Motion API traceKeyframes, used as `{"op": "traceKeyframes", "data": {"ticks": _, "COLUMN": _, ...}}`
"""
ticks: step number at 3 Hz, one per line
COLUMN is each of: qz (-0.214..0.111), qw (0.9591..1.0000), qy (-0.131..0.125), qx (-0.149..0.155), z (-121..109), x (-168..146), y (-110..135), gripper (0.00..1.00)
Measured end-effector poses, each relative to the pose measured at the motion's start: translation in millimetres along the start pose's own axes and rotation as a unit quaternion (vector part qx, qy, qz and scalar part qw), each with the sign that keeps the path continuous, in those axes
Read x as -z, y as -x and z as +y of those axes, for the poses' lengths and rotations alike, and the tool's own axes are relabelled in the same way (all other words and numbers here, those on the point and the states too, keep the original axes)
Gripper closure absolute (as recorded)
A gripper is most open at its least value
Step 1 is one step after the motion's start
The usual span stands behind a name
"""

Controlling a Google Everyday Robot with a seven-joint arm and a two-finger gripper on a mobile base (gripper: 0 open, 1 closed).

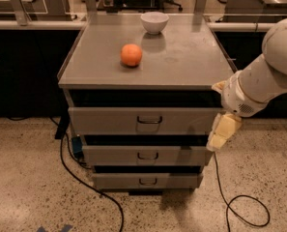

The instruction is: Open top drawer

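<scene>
No legible text or markings

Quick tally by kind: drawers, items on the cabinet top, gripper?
Drawers: 3 (top drawer, middle, bottom)
Orange: 1
Bowl: 1
Gripper: 1, beside the top drawer's right end
Total: 6
</scene>
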State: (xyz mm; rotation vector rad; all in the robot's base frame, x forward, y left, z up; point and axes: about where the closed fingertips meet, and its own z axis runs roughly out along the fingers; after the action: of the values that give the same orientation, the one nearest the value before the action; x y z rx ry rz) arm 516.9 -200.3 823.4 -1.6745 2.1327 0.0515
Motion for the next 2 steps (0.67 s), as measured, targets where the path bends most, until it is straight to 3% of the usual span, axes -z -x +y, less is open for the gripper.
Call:
{"op": "traceKeyframes", "data": {"ticks": 1, "qz": -0.001, "qw": 0.9999, "qy": 0.002, "qx": 0.015, "z": 0, "x": -37, "y": 7, "gripper": 0.00}}
{"op": "traceKeyframes", "data": {"ticks": 2, "qz": -0.014, "qw": 0.9994, "qy": -0.023, "qx": -0.023, "z": -10, "x": -68, "y": 5, "gripper": 0.00}}
